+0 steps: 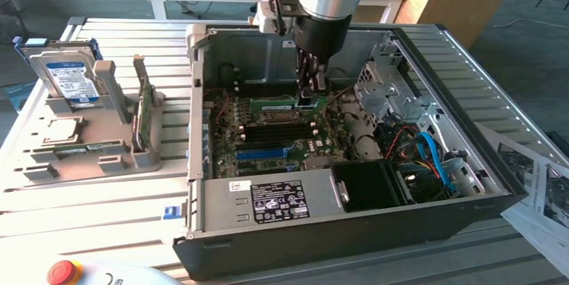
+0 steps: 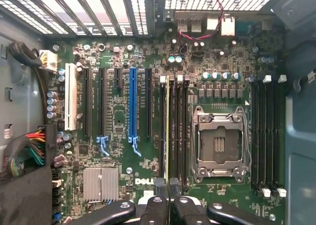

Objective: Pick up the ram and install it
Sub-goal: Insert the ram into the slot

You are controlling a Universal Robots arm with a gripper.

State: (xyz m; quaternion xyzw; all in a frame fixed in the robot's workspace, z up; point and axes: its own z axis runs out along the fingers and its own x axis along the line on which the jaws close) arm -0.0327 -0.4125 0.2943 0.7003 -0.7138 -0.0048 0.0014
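The jaws cover one end of the ram (image 1: pixel 271 105).

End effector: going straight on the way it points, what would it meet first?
Likely the memory slots beside the CPU socket: the ram held by the end effector would touch there first, though the gap is unclear.

White "DELL" lettering on the green motherboard (image 2: pixel 143 181), power supply sticker (image 1: pixel 278 202) print illegible

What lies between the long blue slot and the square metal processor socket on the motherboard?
In the wrist view: one long black slot, then narrow black memory slots, with the thin green ram stick edge-on at them, held by the claw.
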